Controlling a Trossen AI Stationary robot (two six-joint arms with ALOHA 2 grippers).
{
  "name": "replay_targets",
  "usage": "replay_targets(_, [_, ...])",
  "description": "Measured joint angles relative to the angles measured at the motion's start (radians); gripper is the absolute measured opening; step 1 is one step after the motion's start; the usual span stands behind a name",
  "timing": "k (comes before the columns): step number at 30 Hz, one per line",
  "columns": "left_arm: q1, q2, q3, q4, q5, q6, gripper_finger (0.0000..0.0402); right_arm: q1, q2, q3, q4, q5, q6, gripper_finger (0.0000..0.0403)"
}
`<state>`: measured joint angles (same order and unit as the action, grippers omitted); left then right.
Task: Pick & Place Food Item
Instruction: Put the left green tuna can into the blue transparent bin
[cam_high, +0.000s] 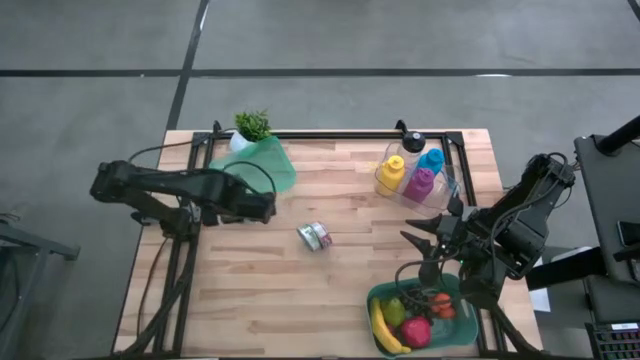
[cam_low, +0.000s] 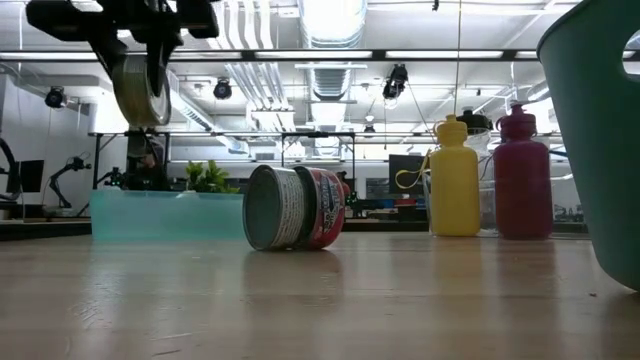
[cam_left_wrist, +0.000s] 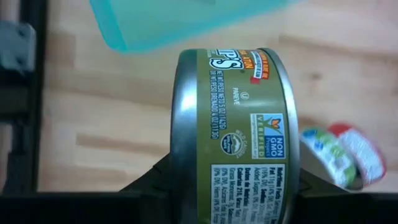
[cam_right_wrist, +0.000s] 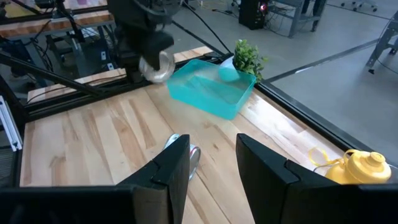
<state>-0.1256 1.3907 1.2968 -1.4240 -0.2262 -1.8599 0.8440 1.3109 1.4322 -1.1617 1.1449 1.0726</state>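
My left gripper (cam_high: 262, 207) hangs over the table's left half, shut on an olive-green labelled can (cam_left_wrist: 236, 124), which also shows high up in the low view (cam_low: 140, 88). Just beyond it stands a teal tub (cam_high: 265, 165). A second can with a red and white label (cam_high: 314, 236) lies on its side on the wood near the table's middle. My right gripper (cam_high: 425, 245) waits at the right, above the green fruit basket, open with nothing between its fingers (cam_right_wrist: 171, 168). My left gripper pinches the olive can between its two fingers, one on each flat end (cam_left_wrist: 177, 162). The fingers (cam_left_wrist: 149, 183) come from above, pointing down. The can sits on edge, its axis level, lifted clear of the table.
A green basket (cam_high: 385, 300) with a banana and other fruit stands at the near right. Yellow (cam_high: 391, 172), magenta (cam_high: 419, 184) and blue (cam_high: 431, 160) bottles stand at the far right. A small potted plant (cam_high: 252, 125) sits behind the teal tub. Black rails edge the table.
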Motion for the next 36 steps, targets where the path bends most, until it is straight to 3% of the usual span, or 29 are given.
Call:
replay_targets(8, [0.087,-0.055,-0.001,-0.108,-0.101,-0.085,0.0139,0.0,0.0,0.0,0.0,0.0,0.0,0.0125])
replay_targets(16, [0.349,-0.055,-0.044,-0.086,-0.125,-0.027,0.0139,0.0,0.0,0.0,0.0,0.0,0.0,0.0125])
replay_targets(21, [0.492,-0.054,-0.125,0.048,-0.076,0.093,0.0139,0.0,0.0,0.0,0.0,0.0,0.0,0.0125])
replay_targets(25, [0.555,-0.054,-0.218,0.136,-0.009,0.106,0.0139,0.0,0.0,0.0,0.0,0.0,0.0,0.0125])
replay_targets(36, [0.586,-0.054,-0.397,0.276,0.043,0.109,0.0139,0.0,0.0,0.0,0.0,0.0,0.0,0.0125])
